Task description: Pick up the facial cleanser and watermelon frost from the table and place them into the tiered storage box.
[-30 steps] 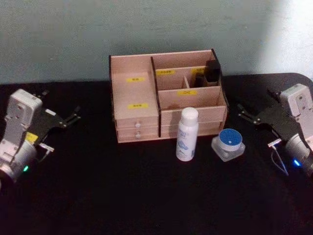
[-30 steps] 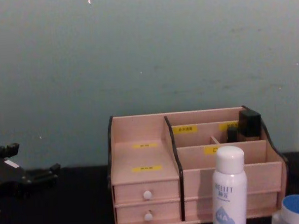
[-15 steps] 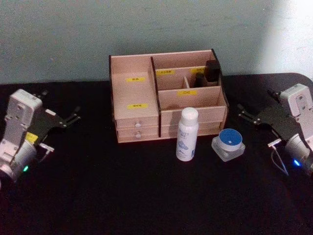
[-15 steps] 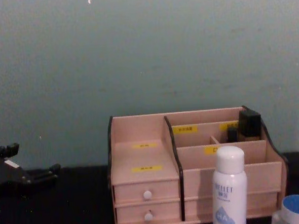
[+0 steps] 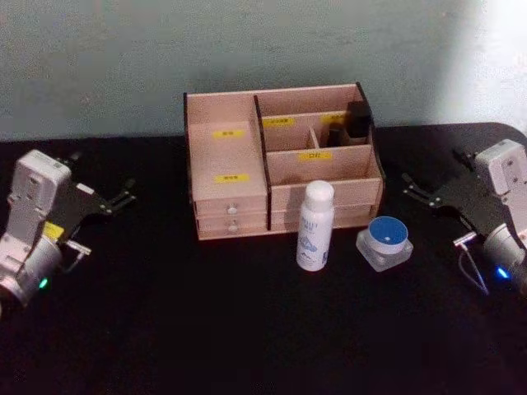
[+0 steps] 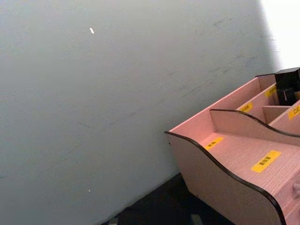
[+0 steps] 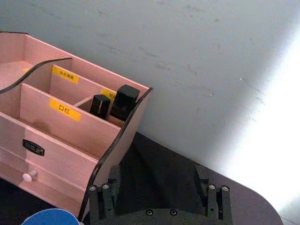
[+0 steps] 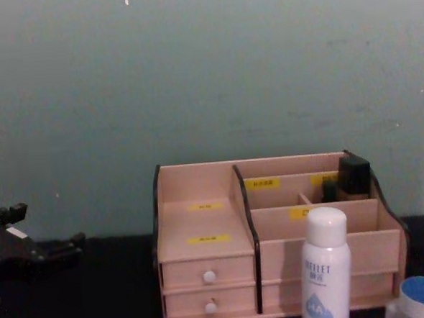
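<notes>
Here's the tiered storage box [image 5: 317,197], light wood with black edges and yellow labels, upright at twelve o'clock on the dark tabletop [image 5: 206,313], with two white-knobbed drawers [image 5: 231,216] at its left front. At its six o'clock stands the facial cleanser [image 5: 314,226], a white capped bottle with blue print, upright and close to the front wall. At the bottle's three o'clock, just beside it, is the watermelon frost [image 5: 385,242]: a squat clear jar, blue lid up.

The head view looks down on the tabletop [image 5: 247,329]. The chest view faces the tiered storage box [image 8: 283,259] level and near. Both wrist views, apparently roughly level, share it.
</notes>
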Controlling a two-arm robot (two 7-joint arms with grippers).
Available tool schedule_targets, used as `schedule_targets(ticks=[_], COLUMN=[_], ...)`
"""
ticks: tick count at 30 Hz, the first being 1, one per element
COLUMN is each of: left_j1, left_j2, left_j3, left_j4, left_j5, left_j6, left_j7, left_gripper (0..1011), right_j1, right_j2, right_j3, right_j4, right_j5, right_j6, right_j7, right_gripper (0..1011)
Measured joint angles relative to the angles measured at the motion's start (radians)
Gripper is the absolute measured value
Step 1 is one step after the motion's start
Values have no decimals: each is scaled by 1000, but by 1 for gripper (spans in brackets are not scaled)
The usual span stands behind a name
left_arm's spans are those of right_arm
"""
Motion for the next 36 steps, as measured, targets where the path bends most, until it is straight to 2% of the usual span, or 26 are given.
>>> schedule_targets(ticks=[8, 12, 13, 19, 27, 36], left_j1=[0, 0, 0, 0, 0, 0], left_j2=[0, 0, 0, 0, 0, 0], left_j3=[0, 0, 0, 0, 0, 0], left_j4=[0, 0, 0, 0, 0, 0], left_j5=[0, 0, 0, 0, 0, 0], left_j6=[0, 0, 0, 0, 0, 0], left_j7=[0, 0, 0, 0, 0, 0], left_gripper=[1001, 1001, 1001, 1001, 1001, 1001], right_j1=[-64, -126, -126, -210, -231, -212], right_j2=[30, 60, 60, 93, 95, 59], right_j3=[45, 72, 72, 92, 79, 48], right_j4=[-73, -143, -143, -234, -269, -255], right_j5=[36, 67, 67, 100, 126, 146], right_j6=[-1, -6, -6, -28, -43, -31], right_j7=[43, 77, 77, 140, 234, 330], right_gripper=[1003, 1003, 1003, 1003, 1003, 1002])
